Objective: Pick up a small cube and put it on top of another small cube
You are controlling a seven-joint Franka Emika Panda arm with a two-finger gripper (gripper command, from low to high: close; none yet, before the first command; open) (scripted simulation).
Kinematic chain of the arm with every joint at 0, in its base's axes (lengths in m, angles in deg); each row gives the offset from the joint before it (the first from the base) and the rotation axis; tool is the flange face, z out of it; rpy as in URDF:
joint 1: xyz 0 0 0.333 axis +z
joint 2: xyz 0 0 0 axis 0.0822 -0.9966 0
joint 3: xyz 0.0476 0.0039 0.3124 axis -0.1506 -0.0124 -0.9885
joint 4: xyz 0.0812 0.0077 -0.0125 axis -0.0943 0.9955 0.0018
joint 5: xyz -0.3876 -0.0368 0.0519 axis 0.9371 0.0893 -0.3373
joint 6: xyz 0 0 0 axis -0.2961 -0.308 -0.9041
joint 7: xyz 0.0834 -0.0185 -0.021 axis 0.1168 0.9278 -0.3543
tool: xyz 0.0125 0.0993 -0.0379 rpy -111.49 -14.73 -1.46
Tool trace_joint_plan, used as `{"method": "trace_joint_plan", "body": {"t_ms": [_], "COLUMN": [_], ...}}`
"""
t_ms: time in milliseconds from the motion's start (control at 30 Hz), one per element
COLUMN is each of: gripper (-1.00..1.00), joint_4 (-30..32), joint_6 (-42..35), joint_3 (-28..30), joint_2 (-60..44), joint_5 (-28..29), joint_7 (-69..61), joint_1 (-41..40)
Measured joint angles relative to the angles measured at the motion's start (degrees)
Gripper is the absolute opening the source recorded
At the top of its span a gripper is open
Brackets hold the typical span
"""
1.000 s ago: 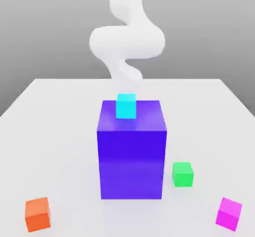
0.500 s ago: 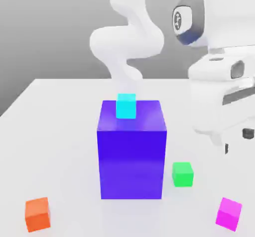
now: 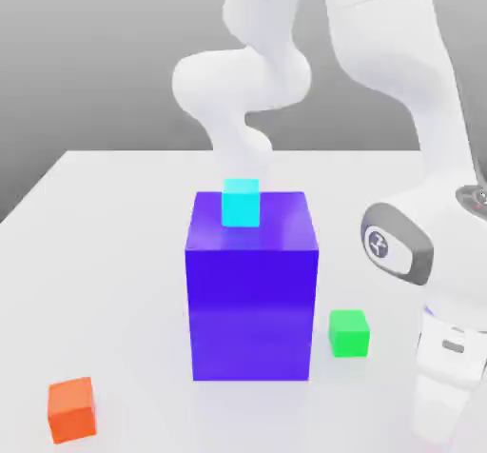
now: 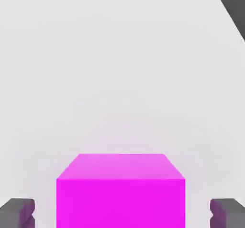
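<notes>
White tabletop (image 3: 114, 251) stretched under a grey backdrop, bearing a big violet block (image 3: 252, 299). Between the gripper's (image 4: 122, 215) dark fingertips (image 4: 16, 212) sat the magenta cube (image 4: 120, 193), with visible gaps either side; the jaws stood apart, not clamping it.

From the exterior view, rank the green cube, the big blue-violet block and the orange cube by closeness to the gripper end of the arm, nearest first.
1. green cube, just toward the exterior view's left of the arm's lower end.
2. blue-violet block, centre of the table.
3. orange cube, far at the exterior view's left front.
</notes>
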Motion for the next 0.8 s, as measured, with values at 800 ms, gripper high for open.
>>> {"method": "trace_joint_plan", "body": {"t_ms": [800], "gripper": [-1.00], "joint_4": [26.10], "joint_6": [-7.22], "joint_3": [-1.48], "joint_2": [34.13], "joint_5": [-4.28], "joint_7": [-48.52], "joint_1": [-2.66]}}
